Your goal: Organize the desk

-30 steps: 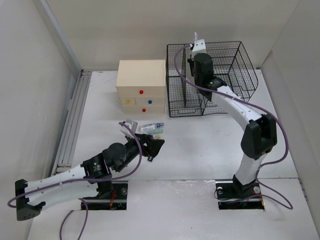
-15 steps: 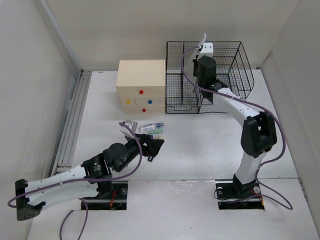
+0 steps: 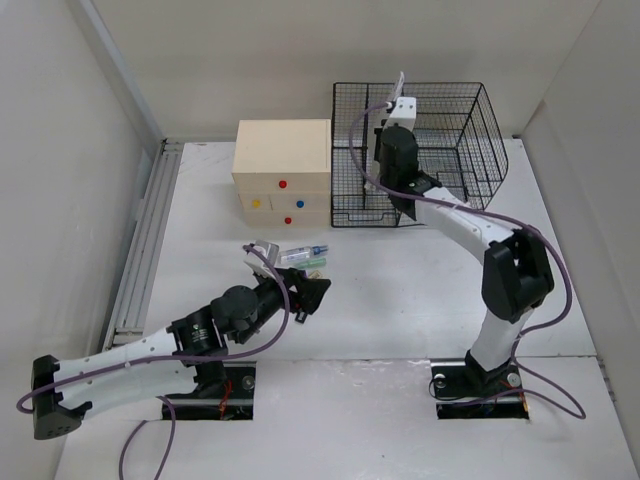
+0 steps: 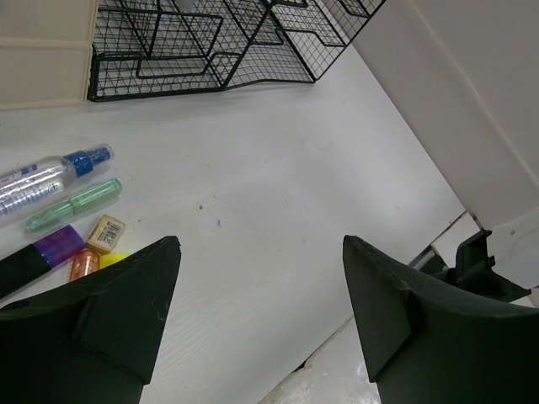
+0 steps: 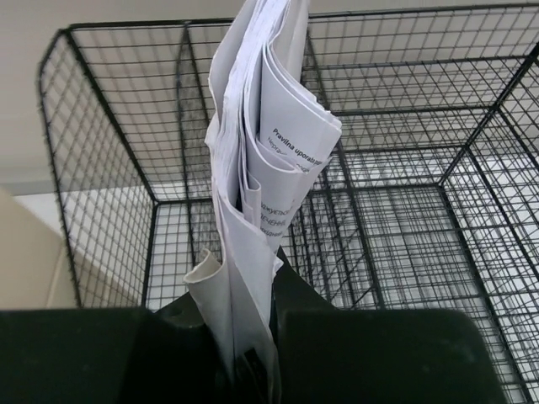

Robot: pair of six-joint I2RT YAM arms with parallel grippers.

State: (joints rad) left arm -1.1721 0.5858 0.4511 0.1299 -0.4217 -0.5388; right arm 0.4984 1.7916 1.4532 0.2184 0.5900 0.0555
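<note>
The right gripper (image 5: 253,362), clamped narrow on folded papers (image 5: 261,151) that stand lengthwise out of its jaws, hangs over the left part of the black wire-mesh organizer (image 3: 455,140) at the far side of the desk (image 3: 400,290), while the left gripper (image 4: 261,244), gaping wide, hovers well apart.

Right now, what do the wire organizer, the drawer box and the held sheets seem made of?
Organizer: likely coated metal wire, matte black open grid. Drawer box: probably pale unpainted wood, matte, flat panels. Sheets in the right gripper: white printed paper, creased and folded.
</note>
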